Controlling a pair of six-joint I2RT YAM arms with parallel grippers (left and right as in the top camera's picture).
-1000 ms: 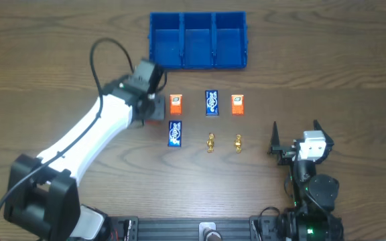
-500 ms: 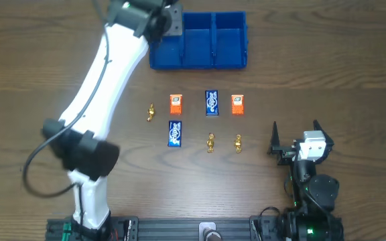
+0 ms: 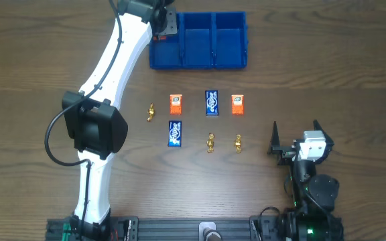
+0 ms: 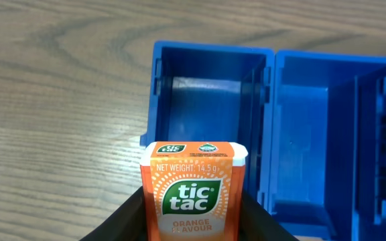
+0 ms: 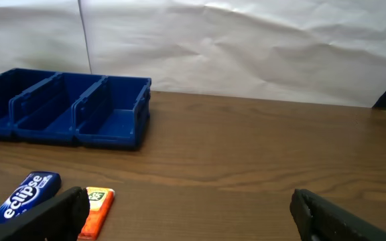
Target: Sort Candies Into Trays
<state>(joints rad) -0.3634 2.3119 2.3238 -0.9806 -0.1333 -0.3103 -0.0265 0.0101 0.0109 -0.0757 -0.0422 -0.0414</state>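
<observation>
My left gripper [image 3: 164,25] is up over the left compartment of the blue three-part tray [image 3: 198,65], shut on an orange candy box [image 4: 194,191]. In the left wrist view the box stands upright between my fingers, with the empty left compartment [image 4: 206,100] just beyond it. Lying on the table are two more orange boxes [image 3: 175,103] [image 3: 238,104], two blue gum packs [image 3: 211,102] [image 3: 175,133] and three gold-wrapped candies [image 3: 151,112] [image 3: 211,142] [image 3: 238,142]. My right gripper [image 3: 293,138] rests open at the front right, apart from all candies.
All three tray compartments [image 5: 66,100] look empty. In the right wrist view a blue gum pack [image 5: 22,197] and an orange box [image 5: 96,204] lie ahead of the open right gripper [image 5: 193,217]. Bare wood lies left and right of the candies.
My left arm rose from the table left of the candy rows and swung back to the tray with the orange box. A gold candy it had covered now shows. The right arm stayed still.
</observation>
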